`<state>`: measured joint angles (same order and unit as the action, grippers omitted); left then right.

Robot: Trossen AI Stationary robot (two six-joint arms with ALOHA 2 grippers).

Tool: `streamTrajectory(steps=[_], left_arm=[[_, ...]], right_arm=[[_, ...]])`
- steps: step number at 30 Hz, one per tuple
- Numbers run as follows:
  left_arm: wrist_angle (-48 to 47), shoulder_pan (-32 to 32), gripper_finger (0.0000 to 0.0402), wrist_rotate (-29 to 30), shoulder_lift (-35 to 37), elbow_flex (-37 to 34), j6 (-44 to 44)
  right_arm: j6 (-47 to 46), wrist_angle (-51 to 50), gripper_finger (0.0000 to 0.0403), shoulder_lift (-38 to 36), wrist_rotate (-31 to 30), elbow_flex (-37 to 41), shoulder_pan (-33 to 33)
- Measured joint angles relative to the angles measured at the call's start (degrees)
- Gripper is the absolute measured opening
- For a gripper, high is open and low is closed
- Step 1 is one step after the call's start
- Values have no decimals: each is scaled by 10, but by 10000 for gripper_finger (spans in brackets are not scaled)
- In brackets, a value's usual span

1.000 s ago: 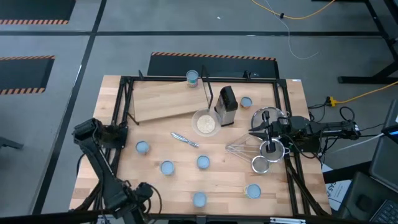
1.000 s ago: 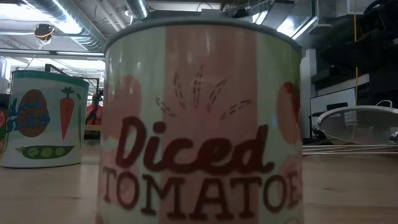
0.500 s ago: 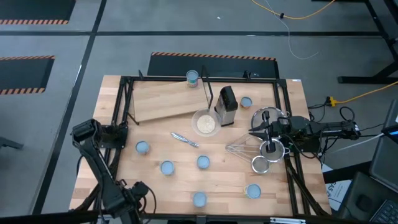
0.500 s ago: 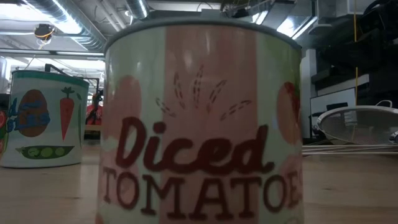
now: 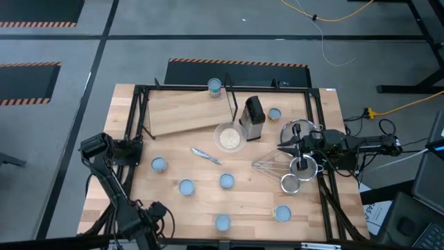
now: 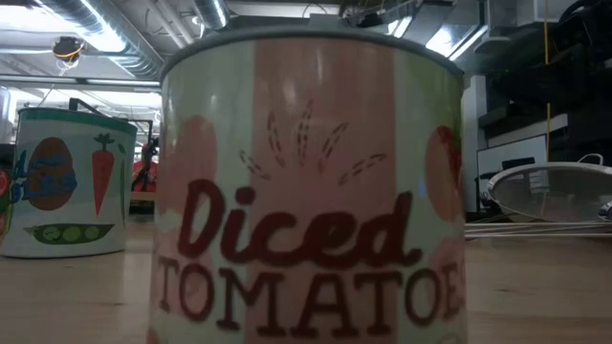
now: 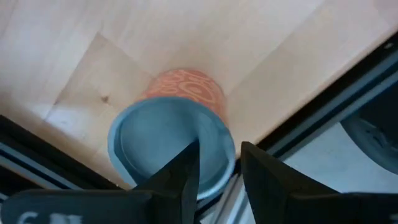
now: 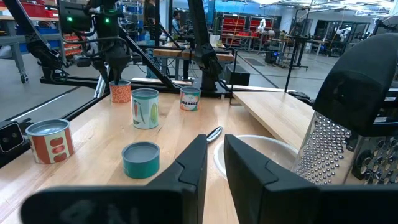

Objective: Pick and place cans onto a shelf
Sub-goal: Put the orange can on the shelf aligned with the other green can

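Observation:
An orange-labelled can [image 7: 180,118] with a pale blue top stands on its base at the table's near left corner. My left gripper [image 7: 219,150] points down over it and is open; one finger is above the lid and the other outside the rim [image 7: 231,144]. In the right wrist view the left gripper [image 8: 117,70] hangs just over the orange-labelled can [image 8: 120,92]. Several more cans stand about the table, such as one can [image 5: 159,164] and another [image 5: 226,181]. One can [image 5: 214,85] stands at the far edge of the shelf [image 5: 184,111]. My right gripper [image 5: 283,147] waits level at the right, its fingers slightly apart and holding nothing.
A bowl [image 5: 229,137], a box grater [image 5: 252,118], strainers [image 5: 300,167] and a small utensil [image 5: 205,155] lie mid-table. A black frame rail [image 7: 311,118] runs close beside the orange can. A tomato can [image 6: 311,191] fills the low view.
My left gripper has come down over the orange-labelled can at the near left corner, still pointing down with the same finger gap. The can has stayed where it was.

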<state>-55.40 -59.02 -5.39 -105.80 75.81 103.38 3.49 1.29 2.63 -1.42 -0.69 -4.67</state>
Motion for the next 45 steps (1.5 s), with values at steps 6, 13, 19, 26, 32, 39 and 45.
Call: streamTrajectory(steps=[6, 13, 19, 26, 32, 39, 45], left_arm=[[2, 0, 110, -1, 2, -8, -2], [1, 0, 88, 0, 2, -8, -2], [2, 7, 27, 1, 2, -8, -2], [2, 22, 9, -6, 2, -8, -2], [10, 50, 4, -2, 18, -10, -21], [45, 103, 2, -68, 60, -10, -94], [79, 168, 2, -72, 102, -9, -156]], right_arm=[[0, 0, 61, 0, 0, 0, 0], [0, 0, 61, 0, 0, 0, 0], [0, 0, 61, 0, 0, 0, 0], [0, 0, 61, 0, 0, 0, 0], [0, 0, 61, 0, 0, 0, 0], [0, 0, 61, 0, 0, 0, 0], [0, 0, 61, 0, 0, 0, 0]])
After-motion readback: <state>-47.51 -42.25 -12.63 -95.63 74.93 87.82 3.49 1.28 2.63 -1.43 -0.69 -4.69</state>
